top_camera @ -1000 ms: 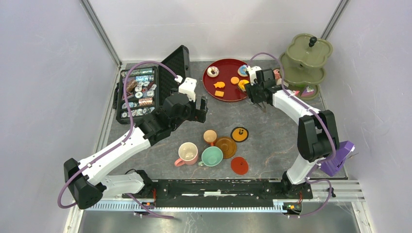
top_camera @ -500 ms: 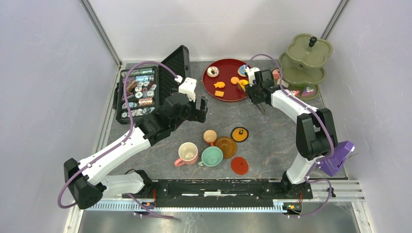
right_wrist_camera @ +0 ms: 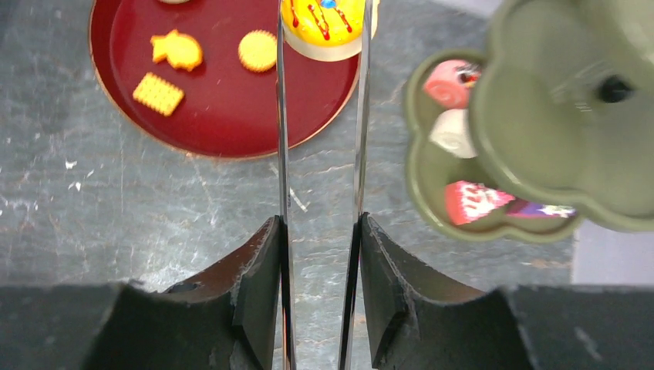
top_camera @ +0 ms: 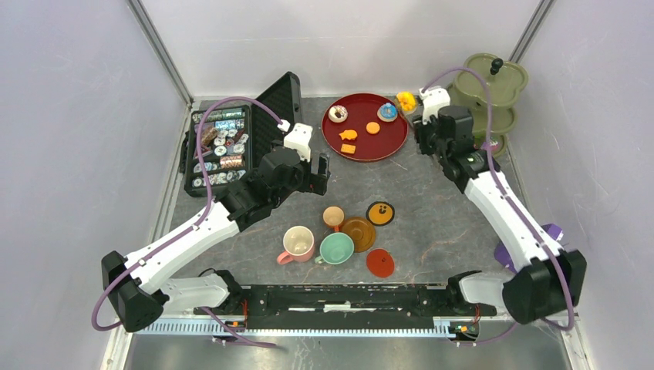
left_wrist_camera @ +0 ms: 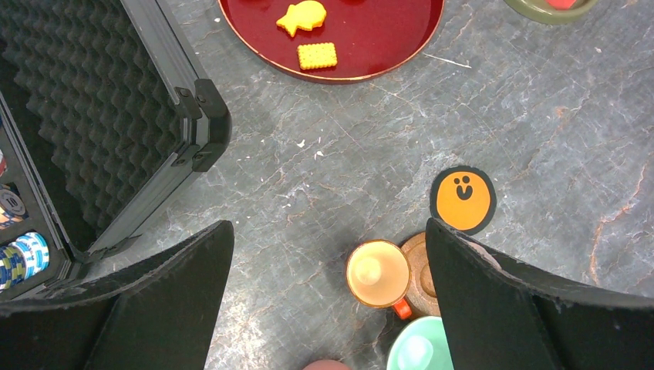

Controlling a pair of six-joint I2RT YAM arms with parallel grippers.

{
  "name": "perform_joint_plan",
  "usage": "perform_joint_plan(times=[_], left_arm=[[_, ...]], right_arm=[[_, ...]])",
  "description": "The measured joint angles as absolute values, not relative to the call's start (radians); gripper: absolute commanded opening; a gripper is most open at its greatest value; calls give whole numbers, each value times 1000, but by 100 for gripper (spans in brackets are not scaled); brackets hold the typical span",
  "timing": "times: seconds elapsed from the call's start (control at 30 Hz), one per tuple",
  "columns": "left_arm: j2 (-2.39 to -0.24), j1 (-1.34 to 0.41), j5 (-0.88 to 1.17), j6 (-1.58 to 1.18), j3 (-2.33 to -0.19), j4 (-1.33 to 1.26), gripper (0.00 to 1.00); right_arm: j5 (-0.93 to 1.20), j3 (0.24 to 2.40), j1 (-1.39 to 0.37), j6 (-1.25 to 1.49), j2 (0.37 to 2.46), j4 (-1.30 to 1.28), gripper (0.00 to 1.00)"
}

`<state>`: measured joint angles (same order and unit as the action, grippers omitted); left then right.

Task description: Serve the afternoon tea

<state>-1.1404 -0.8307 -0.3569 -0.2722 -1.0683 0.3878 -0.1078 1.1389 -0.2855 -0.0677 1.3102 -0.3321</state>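
My right gripper (top_camera: pixel 434 128) (right_wrist_camera: pixel 320 254) is shut on thin metal tongs (right_wrist_camera: pixel 282 139). The tong tips pinch a yellow iced pastry (top_camera: pixel 406 99) (right_wrist_camera: pixel 324 23), held in the air past the back right rim of the red tray (top_camera: pixel 385 141), left of the green tiered stand (top_camera: pixel 486 85). A donut (top_camera: pixel 338 113), a blue pastry (top_camera: pixel 387 112) and orange biscuits (top_camera: pixel 348 135) lie on the tray. My left gripper (top_camera: pixel 320 171) (left_wrist_camera: pixel 328 231) is open and empty above the small orange cup (left_wrist_camera: pixel 378 274). The pink cup (top_camera: pixel 298 243) and mint cup (top_camera: pixel 336 247) stand nearby.
The stand's bottom tier (right_wrist_camera: pixel 432 181) holds a pink roll (right_wrist_camera: pixel 450 82), a white piece and a red slice (right_wrist_camera: pixel 474 202). A brown saucer (top_camera: pixel 359 233), an orange face saucer (top_camera: pixel 380 213) and a red saucer (top_camera: pixel 379 263) lie by the cups. An open black case (top_camera: pixel 220 150) stands back left.
My right arm has swung from the tray's right edge toward the back right, lifting the yellow pastry off the tray in the tongs. The left arm has not moved.
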Motion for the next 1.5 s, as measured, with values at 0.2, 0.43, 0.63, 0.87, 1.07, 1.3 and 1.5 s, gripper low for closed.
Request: perform_joint_plan(times=[0.2,0.43,0.63,0.87,1.07,1.3,1.5], left_arm=[[-1140,-831,-353,-273,-1068,388,100],[-1139,-831,-338,-273,-1067,387,100],[-1139,-831,-337,-273,-1066,388,100],[-1139,-831,-337,-273,-1066,388,100],[-1139,-831,-337,-273,-1066,387,100],[-1139,-831,-337,-273,-1066,387,100],[-1139,-831,-336,-273,-1066,387,100]], right_arm=[[-159,1149,-192,-46,1216,-372,33],[-137,1157,-22,5,1219,-458,34],[-136,1157,19,26,1241,-466,37],[-175,1157,23,28,1298,-459,46],[-187,1157,23,25,1322,-432,57],[-186,1157,23,22,1323,-423,58],[-184,1156,23,22,1267,-443,57]])
